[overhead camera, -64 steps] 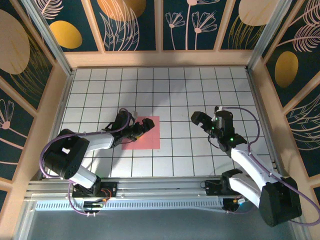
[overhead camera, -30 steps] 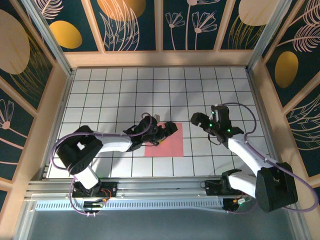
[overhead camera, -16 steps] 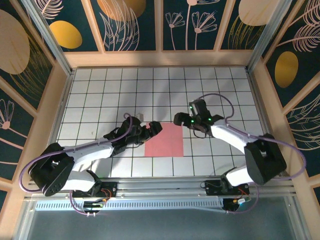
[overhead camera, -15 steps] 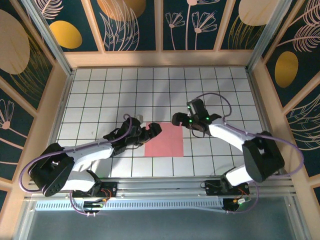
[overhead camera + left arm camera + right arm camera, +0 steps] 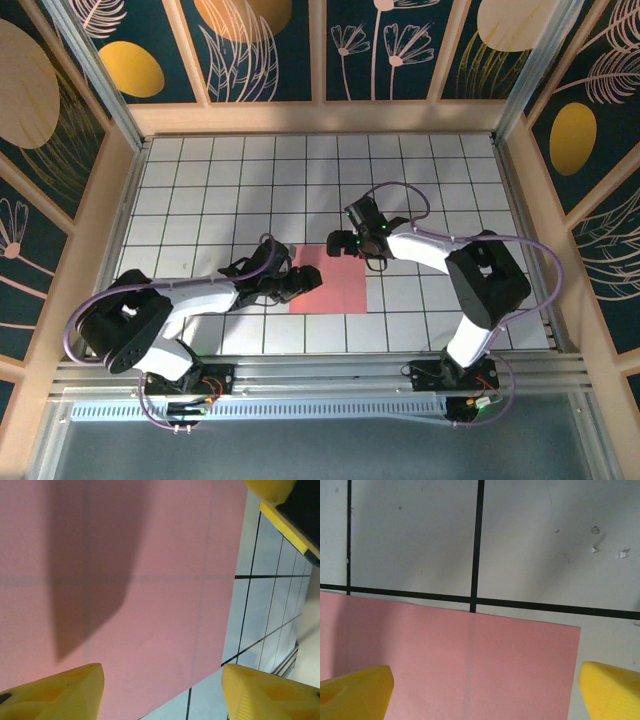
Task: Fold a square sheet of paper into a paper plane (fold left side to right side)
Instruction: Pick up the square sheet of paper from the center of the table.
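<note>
The square sheet of paper lies flat and salmon-pink on the white grid table, unfolded, a plain square and no dart shape. My left gripper sits low over its left edge, open. In the left wrist view the sheet spreads between the yellow fingertips of that gripper. My right gripper hovers open at the sheet's far edge. In the right wrist view the paper's far edge and corner lie between the tips of that gripper. Neither holds anything.
White tiled table with black grid lines, boxed in by wooden rails and patterned panels. A yellow finger of the right gripper shows at the top right of the left wrist view. Both arm bases stand at the near edge.
The sheet slid about one tile right early on and has stayed put since. The right gripper swung left to the sheet's far edge. The left gripper settled at its left edge.
</note>
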